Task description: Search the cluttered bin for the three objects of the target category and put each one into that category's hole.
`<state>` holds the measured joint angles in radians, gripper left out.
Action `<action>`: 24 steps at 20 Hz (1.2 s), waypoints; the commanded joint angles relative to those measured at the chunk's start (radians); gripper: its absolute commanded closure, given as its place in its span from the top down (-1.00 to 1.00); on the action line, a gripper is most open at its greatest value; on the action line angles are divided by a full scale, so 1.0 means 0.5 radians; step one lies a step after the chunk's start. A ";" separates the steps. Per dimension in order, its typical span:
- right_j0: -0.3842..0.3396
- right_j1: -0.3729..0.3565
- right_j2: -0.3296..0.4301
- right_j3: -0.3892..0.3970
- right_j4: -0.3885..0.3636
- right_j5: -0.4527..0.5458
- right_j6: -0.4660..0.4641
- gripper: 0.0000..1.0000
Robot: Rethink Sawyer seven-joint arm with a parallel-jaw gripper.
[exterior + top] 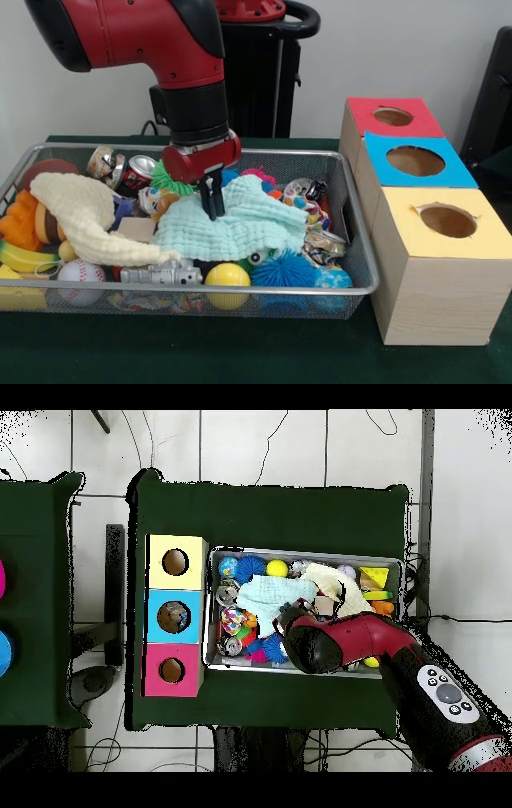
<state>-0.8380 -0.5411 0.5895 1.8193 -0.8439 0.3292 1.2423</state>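
Note:
The wire mesh bin (362, 240) sits on the green table, full of toys; it also shows in the overhead view (300, 552). My gripper (213, 210) points down at the bin's middle, its fingers close together, pinching the top of a mint green cloth (248, 224) that lies over the toys. In the overhead view the arm (340, 642) hides the gripper, and the mint cloth (265, 594) shows beside it. The red-topped hole (393, 117) is on the farthest box to the right of the bin, and also shows in the overhead view (171, 671).
A pale yellow cloth (80, 212) covers the bin's left part. A baseball (80, 276), a silver robot toy (164, 276), a yellow ball (227, 276) and a blue spiky ball (284, 272) line the front. The blue-topped hole (415, 161) and the yellow-topped hole (448, 221) are nearer.

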 commanded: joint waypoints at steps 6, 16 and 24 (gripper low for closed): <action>-0.059 0.015 -0.027 -0.176 0.045 0.202 -0.029 -1.00; -0.515 -0.207 0.528 0.090 0.519 0.485 -0.307 -1.00; -0.603 -0.287 0.660 0.106 0.570 0.583 -0.314 -1.00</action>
<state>-1.1331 -0.6372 0.8118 1.8450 -0.5903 0.5006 1.2423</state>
